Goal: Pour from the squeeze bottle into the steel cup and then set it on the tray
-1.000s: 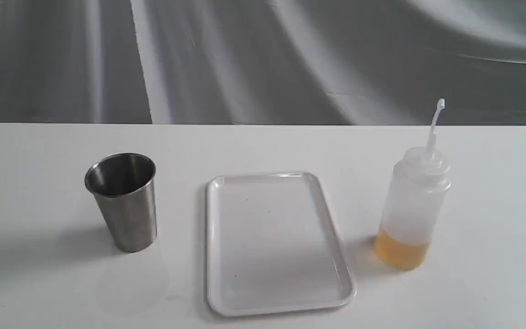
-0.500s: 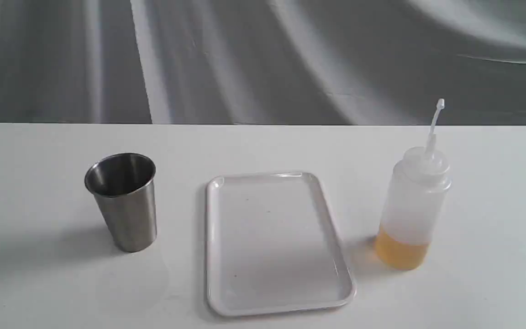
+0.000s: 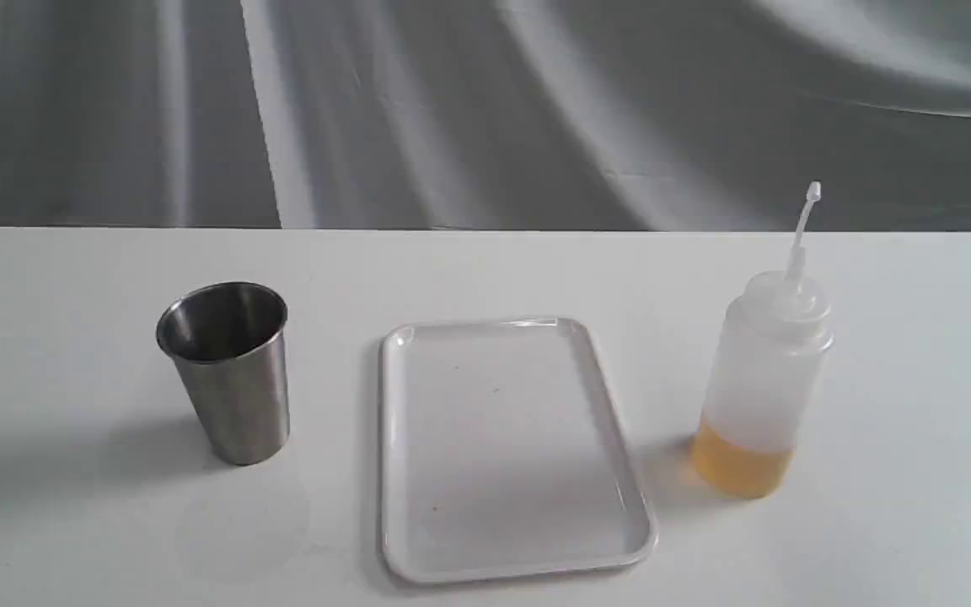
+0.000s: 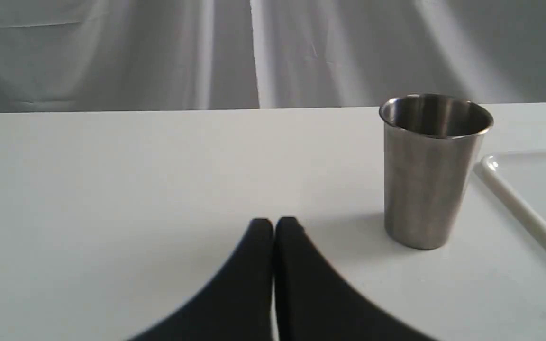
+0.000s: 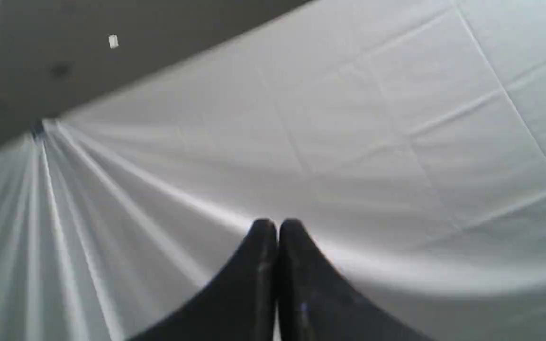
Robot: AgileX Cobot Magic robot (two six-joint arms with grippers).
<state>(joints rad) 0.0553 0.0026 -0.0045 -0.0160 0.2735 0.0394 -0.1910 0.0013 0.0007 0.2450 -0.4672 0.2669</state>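
Tapered brushed steel cup (image 3: 233,379) left; glossy-rimmed white tray (image 3: 502,447) centre, cropped in the left wrist view; translucent squeeze bottle (image 3: 759,396) right. My left gripper (image 4: 274,222) and right gripper (image 5: 277,222): closed, empty.

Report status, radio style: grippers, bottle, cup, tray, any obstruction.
Left gripper shut, empty, near the cup. Right gripper shut, empty, aimed at the backdrop. Bottle upright on the table, beside the tray. Nothing in the way.

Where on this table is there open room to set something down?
The tray is bare inside. A wide strip of table runs free behind the steel cup, tray and squeeze bottle. Open too: left of the cup, right of the bottle. Narrowest are the gaps either side of the tray.
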